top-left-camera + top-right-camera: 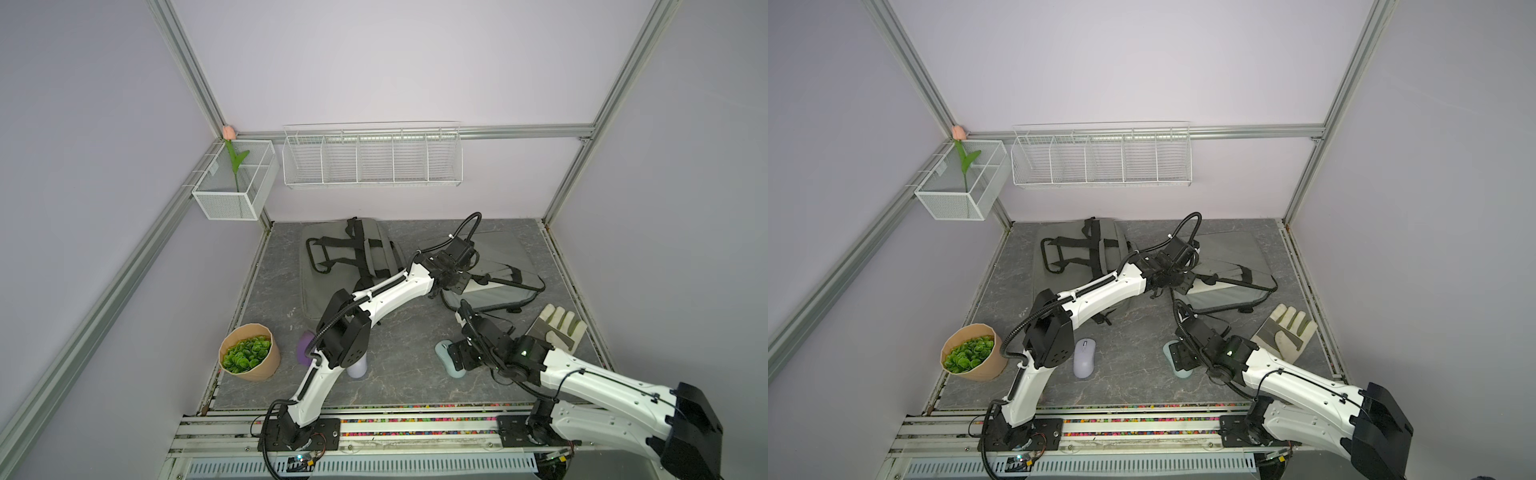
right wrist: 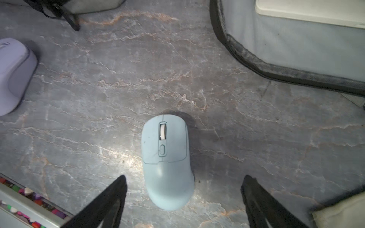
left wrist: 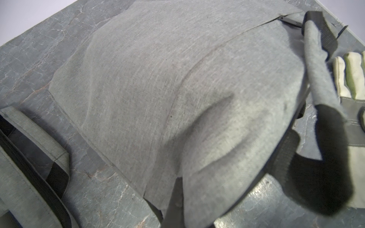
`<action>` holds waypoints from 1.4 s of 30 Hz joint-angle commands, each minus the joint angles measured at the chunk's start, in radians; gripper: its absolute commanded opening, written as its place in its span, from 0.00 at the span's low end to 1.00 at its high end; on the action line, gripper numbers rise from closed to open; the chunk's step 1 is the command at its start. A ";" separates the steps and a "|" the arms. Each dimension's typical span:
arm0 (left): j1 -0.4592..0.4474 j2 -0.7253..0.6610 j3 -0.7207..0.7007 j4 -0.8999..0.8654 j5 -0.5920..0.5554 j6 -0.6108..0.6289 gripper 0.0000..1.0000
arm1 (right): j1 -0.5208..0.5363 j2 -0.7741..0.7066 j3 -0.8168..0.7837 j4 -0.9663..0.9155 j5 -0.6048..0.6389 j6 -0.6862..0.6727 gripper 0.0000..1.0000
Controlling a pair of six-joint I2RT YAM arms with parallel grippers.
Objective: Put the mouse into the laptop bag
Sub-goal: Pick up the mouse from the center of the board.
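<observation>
**Blue mouse under wide jaws, bag flap pinched**

The right gripper [image 2: 184, 178] hung spread wide over the pale blue plastic computer mouse [image 2: 166, 163]. The mouse lay untouched on the grey marbled tabletop [image 2: 98, 98], near the open grey fabric laptop bag [image 1: 498, 291]. The left gripper [image 1: 456, 284] was closed, apparently pinching that bag's flap. Two mice in all, a lilac mouse [image 1: 1084, 357] sitting well apart. There were two bags, the second grey bag [image 1: 332, 266] partly behind the left arm, plus one white work glove [image 1: 557, 328] and one potted green plant [image 1: 249, 353].

Grey laptop bag [image 3: 158, 88] on marble table [image 3: 29, 49], pale glove [image 3: 340, 77] just beside it.
</observation>
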 commanded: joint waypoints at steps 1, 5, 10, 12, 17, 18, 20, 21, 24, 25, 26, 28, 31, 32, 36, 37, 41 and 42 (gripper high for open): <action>0.009 -0.063 0.005 0.001 0.022 -0.036 0.00 | 0.014 0.001 -0.031 0.090 0.021 0.022 0.92; 0.014 -0.061 0.007 0.004 0.040 -0.039 0.00 | 0.042 0.074 -0.035 0.104 0.033 0.021 0.98; 0.014 -0.065 0.006 0.000 0.042 -0.041 0.00 | 0.095 0.173 -0.068 0.178 0.052 0.051 0.99; 0.015 -0.067 0.004 -0.003 0.044 -0.042 0.00 | 0.110 0.201 -0.078 0.202 0.058 0.072 0.99; 0.016 -0.066 0.000 -0.006 0.050 -0.046 0.00 | 0.124 0.250 -0.096 0.227 0.069 0.117 0.95; 0.016 -0.066 -0.001 -0.006 0.053 -0.046 0.00 | 0.125 0.254 -0.101 0.230 0.072 0.120 0.94; 0.015 -0.064 -0.002 -0.006 0.057 -0.047 0.00 | 0.126 0.260 -0.116 0.242 0.064 0.127 0.90; 0.015 -0.064 -0.002 -0.008 0.059 -0.047 0.00 | 0.125 0.260 -0.123 0.250 0.057 0.129 0.89; 0.016 -0.066 -0.003 -0.009 0.058 -0.043 0.00 | 0.126 0.259 -0.145 0.266 0.036 0.143 0.82; 0.016 -0.066 -0.004 -0.009 0.058 -0.043 0.00 | 0.126 0.257 -0.152 0.268 0.032 0.149 0.79; 0.016 -0.067 -0.006 -0.009 0.057 -0.044 0.00 | 0.127 0.256 -0.159 0.270 0.031 0.152 0.77; 0.016 -0.069 -0.007 -0.009 0.057 -0.043 0.00 | 0.126 0.250 -0.169 0.268 0.032 0.159 0.73; 0.016 -0.068 -0.007 -0.010 0.062 -0.050 0.00 | 0.126 0.244 -0.175 0.260 0.039 0.162 0.63; 0.016 -0.067 -0.006 -0.011 0.064 -0.049 0.00 | 0.126 0.242 -0.176 0.256 0.048 0.162 0.60; 0.015 -0.071 -0.008 -0.015 0.071 -0.055 0.00 | 0.125 0.217 -0.171 0.225 0.092 0.156 0.45; 0.016 -0.072 -0.009 -0.015 0.074 -0.055 0.00 | 0.125 0.207 -0.167 0.213 0.107 0.149 0.44; 0.017 -0.077 -0.008 -0.021 0.096 -0.058 0.00 | 0.090 0.148 -0.146 0.172 0.129 0.122 0.37; 0.017 -0.080 -0.007 -0.021 0.101 -0.061 0.00 | 0.073 0.128 -0.139 0.165 0.128 0.114 0.35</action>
